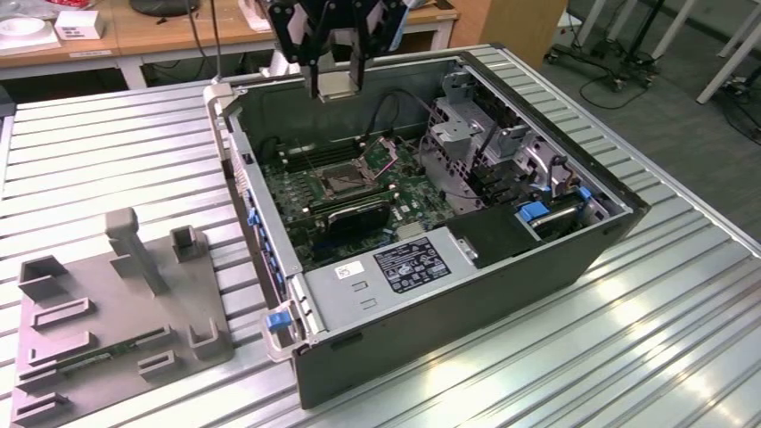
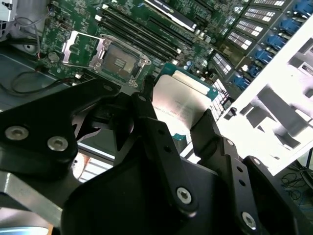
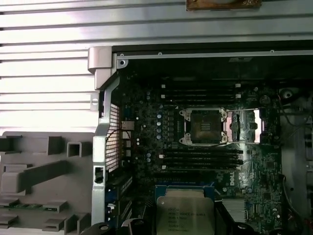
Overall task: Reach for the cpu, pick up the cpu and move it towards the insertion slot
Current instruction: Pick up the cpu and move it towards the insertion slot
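Note:
My gripper (image 1: pixel 337 85) hangs above the far edge of the open computer case, shut on the cpu (image 1: pixel 337 86), a small pale square chip. In the second wrist view the cpu (image 2: pixel 182 98) sits clamped between the two black fingers (image 2: pixel 149 115), its silvery top showing. It also appears in the first wrist view as a cream square (image 3: pixel 185 213). The insertion slot (image 1: pixel 339 183) is a dark square socket with a metal frame on the green motherboard, below and in front of the gripper. It stands open with its lid flipped aside in both wrist views (image 2: pixel 120 61) (image 3: pixel 204 126).
The case walls (image 1: pixel 238 169) ring the motherboard, with a drive cage (image 1: pixel 487 152) and a power supply (image 1: pixel 411 263) inside. Long black memory slots (image 3: pixel 200 159) flank the socket. A gray fixture plate (image 1: pixel 119 303) holding a green memory stick (image 1: pixel 105 354) lies at the exterior view's left on the ribbed metal table (image 1: pixel 618 348).

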`<control>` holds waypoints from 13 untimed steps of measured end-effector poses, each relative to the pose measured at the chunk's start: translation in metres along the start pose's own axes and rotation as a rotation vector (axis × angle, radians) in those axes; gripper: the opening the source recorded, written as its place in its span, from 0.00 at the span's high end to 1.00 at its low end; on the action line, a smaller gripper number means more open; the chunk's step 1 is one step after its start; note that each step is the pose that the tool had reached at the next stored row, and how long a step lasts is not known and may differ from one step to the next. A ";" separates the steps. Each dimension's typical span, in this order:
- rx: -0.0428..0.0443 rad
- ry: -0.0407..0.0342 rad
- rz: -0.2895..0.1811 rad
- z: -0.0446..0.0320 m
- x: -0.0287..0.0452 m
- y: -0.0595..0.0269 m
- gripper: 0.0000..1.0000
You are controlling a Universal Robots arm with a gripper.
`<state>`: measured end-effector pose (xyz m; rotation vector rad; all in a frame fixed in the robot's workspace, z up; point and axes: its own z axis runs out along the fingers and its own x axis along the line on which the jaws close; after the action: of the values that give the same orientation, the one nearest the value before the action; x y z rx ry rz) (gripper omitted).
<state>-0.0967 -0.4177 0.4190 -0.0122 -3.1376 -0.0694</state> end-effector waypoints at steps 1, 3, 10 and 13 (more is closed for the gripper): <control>0.0000 0.0000 0.000 0.0000 -0.0015 0.0006 0.45; -0.0001 0.0000 0.000 0.0001 -0.0045 0.0016 0.45; -0.0001 0.0000 0.000 0.0003 -0.0142 0.0050 0.45; -0.0001 0.0000 0.000 0.0003 -0.0173 0.0062 0.45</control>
<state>-0.0794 -0.4116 0.4189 -0.0121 -3.1376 -0.0695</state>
